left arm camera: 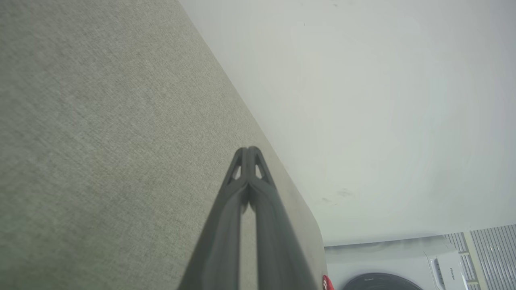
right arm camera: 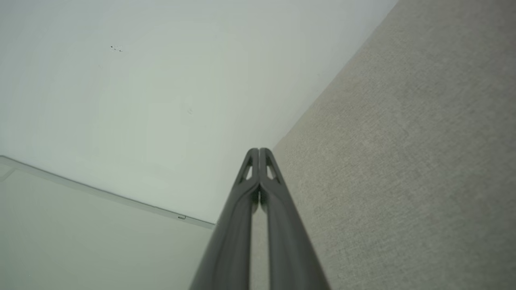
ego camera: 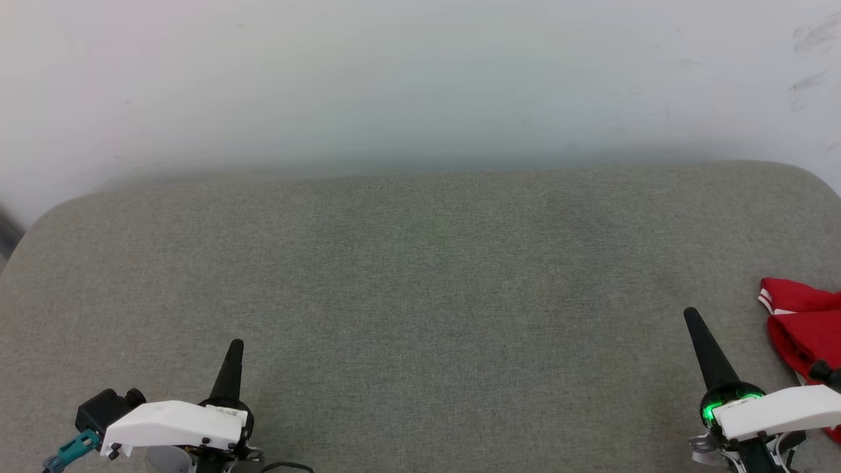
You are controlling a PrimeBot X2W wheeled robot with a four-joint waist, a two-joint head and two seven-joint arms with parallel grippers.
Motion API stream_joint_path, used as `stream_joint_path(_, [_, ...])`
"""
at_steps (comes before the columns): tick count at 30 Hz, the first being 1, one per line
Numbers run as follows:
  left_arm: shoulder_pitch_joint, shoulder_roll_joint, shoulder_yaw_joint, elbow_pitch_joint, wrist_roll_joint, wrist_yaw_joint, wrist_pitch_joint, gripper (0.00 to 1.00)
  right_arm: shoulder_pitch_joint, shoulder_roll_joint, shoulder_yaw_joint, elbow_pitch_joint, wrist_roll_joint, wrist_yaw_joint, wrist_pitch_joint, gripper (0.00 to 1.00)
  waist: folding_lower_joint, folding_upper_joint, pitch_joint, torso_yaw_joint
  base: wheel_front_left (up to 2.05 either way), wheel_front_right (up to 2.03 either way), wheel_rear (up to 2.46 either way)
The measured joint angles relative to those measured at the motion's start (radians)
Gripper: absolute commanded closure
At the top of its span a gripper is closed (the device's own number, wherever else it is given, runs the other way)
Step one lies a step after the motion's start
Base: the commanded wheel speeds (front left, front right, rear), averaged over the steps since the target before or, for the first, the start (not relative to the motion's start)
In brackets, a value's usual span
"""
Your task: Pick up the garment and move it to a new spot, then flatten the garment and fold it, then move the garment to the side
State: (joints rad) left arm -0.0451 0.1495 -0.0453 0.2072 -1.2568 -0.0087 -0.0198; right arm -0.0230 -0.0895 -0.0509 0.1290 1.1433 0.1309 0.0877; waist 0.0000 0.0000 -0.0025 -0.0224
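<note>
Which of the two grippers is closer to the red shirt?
The right gripper: it sits beside the garment, while the left gripper is far off at lower left.

Red garment point(ego camera: 805, 328) with white striped trim, folded up, lying at the grey surface's far right edge

The red garment point(ego camera: 805, 328), its trim seemingly white-striped, lies on plain grey-green woven upholstery point(ego camera: 420, 295).

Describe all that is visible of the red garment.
The red garment of thin soft fabric lies folded at the right edge of the head view, which cuts it off. A white trim with a red stripe shows at its upper left. It rests on the grey woven cushion; the robot's white right forearm hides its lower part.
</note>
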Motion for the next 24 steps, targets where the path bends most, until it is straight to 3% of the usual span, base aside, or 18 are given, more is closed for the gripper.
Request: stream_joint_path(24, [-0.024, -0.041, 0.069, 0.018, -0.168, -0.055, 0.058, 1.00, -0.038, 0.012, -0.021, 0.054, 0.222, 0.000, 0.002, 1.00, 0.0000, 0.0000, 0.002, 0.009, 0.00, 0.00, 0.00])
